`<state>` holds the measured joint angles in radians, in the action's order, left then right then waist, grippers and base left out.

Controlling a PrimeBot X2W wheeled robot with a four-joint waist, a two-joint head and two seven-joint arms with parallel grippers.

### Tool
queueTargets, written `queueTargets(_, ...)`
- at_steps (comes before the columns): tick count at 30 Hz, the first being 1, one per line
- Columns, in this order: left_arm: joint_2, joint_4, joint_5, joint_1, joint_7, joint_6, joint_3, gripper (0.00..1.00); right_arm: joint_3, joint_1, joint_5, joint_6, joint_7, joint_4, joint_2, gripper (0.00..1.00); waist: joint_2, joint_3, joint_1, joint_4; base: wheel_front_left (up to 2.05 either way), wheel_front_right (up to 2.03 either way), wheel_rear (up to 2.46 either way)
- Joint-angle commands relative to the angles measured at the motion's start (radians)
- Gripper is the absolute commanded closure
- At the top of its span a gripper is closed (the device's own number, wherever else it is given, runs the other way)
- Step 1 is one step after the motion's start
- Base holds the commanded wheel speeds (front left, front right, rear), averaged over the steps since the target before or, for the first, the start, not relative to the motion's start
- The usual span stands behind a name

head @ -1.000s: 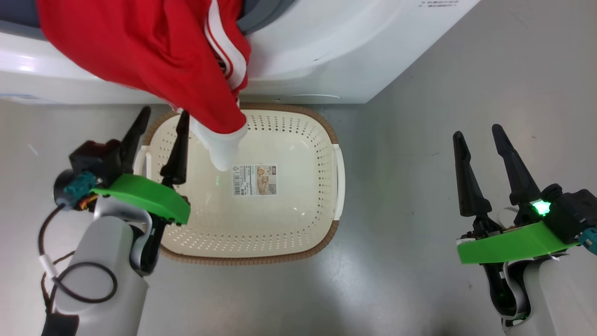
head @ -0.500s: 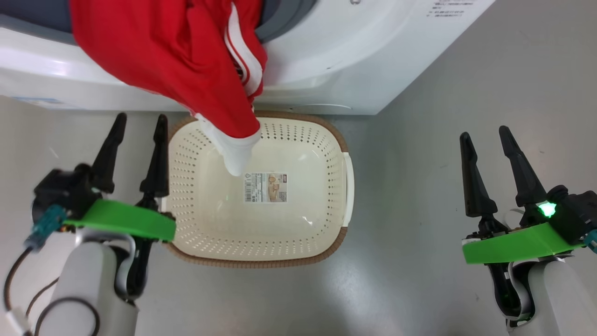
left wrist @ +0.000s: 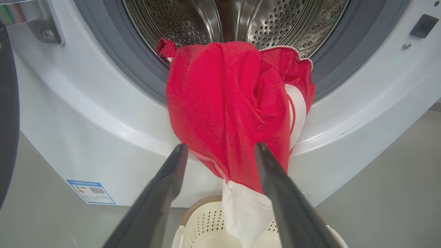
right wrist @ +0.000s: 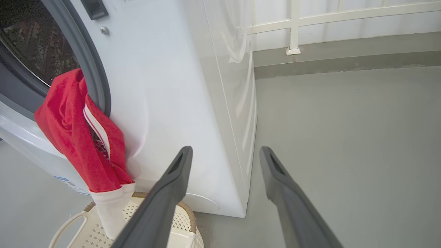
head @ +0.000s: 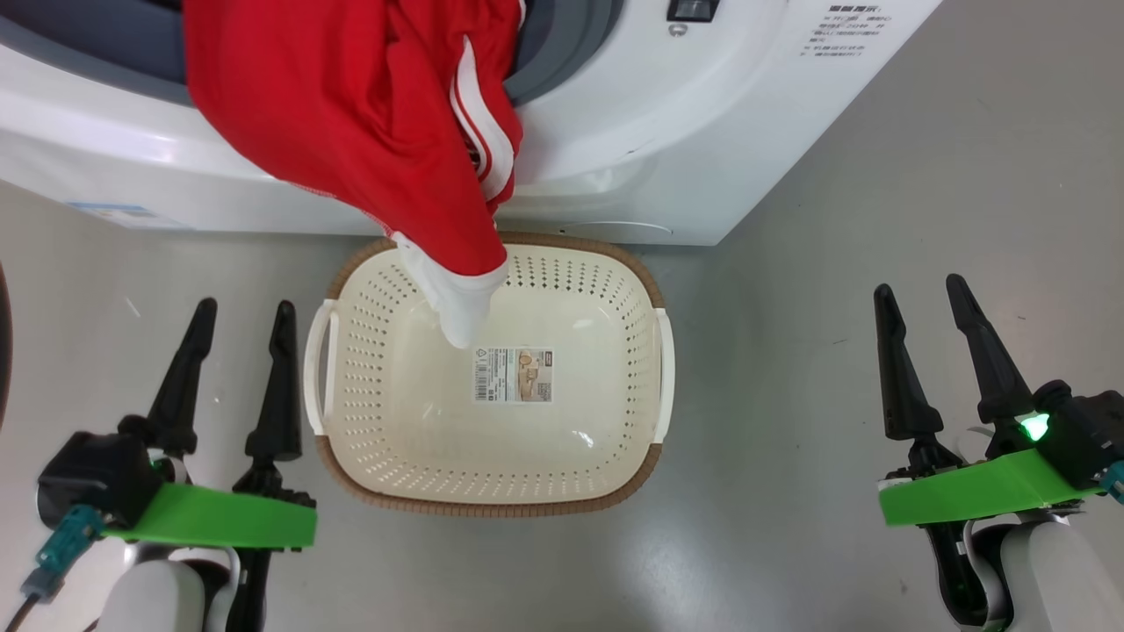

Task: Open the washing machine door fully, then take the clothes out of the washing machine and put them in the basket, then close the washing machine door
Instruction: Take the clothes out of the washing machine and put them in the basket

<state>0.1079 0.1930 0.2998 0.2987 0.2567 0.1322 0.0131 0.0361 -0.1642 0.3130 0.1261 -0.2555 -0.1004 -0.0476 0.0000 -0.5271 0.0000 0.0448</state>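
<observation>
One bundle of clothes (head: 351,132), red with white stripes and a white tail of cloth, hangs out of the mouth of the washing machine (head: 632,149) and over its front lip, lying just as it did a second ago. Its white end dangles into the far part of the basket (head: 492,505), above the sticker (head: 515,375) on the bottom. The basket sits on the grey floor (head: 834,219), right up against the foot of the machine. Behind the cloth the steel drum (left wrist: 206,20) shows, and the washing machine door (left wrist: 6,117) stands swung open at the left.

The left gripper (head: 245,305) has drawn back. A second ago it hung over the basket's left rim, close to the white cloth; now it sits to the left of the basket and clear of it, jaws wide apart with nothing between them. The right gripper (head: 918,285) stays well off to the right over bare floor, jaws equally spread and empty. The head's view has lifted a little, so more of the machine's front shows.
</observation>
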Motion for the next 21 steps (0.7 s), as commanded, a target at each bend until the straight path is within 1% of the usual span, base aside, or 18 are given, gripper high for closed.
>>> queueTargets(1, 0.015, -0.037, -0.011, -0.026, 0.005, -0.002, 0.039, 0.00, -0.017, 0.021, -0.009, 0.005, -0.006, 0.022, -0.003, 0.00, 0.0000, 0.003, 0.0000, 0.000, 0.00, 0.00, 0.00)
queueTargets(9, 0.010, -0.050, -0.014, -0.031, 0.005, -0.002, 0.038, 0.00, -0.021, 0.023, -0.007, 0.005, -0.006, 0.021, -0.003, 0.00, 0.0000, 0.007, 0.0000, -0.005, 0.00, 0.00, 0.00)
queueTargets(13, 0.014, -0.039, -0.007, -0.015, 0.005, -0.002, 0.019, 0.00, -0.022, 0.027, -0.004, 0.005, -0.006, 0.021, -0.003, 0.00, 0.0000, 0.011, 0.0000, -0.006, 0.00, 0.00, 0.00)
queueTargets(17, 0.033, -0.005, 0.009, 0.026, 0.005, -0.002, -0.017, 0.00, -0.027, 0.030, -0.002, 0.005, -0.006, 0.018, -0.003, 0.00, 0.0000, 0.015, 0.0000, -0.006, 0.00, 0.00, 0.00)
queueTargets(21, 0.062, 0.044, 0.025, 0.113, 0.005, -0.002, -0.050, 0.00, -0.027, 0.029, -0.001, 0.005, -0.006, 0.018, -0.003, 0.00, 0.0000, 0.014, 0.0000, -0.004, 0.00, 0.00, 0.00)
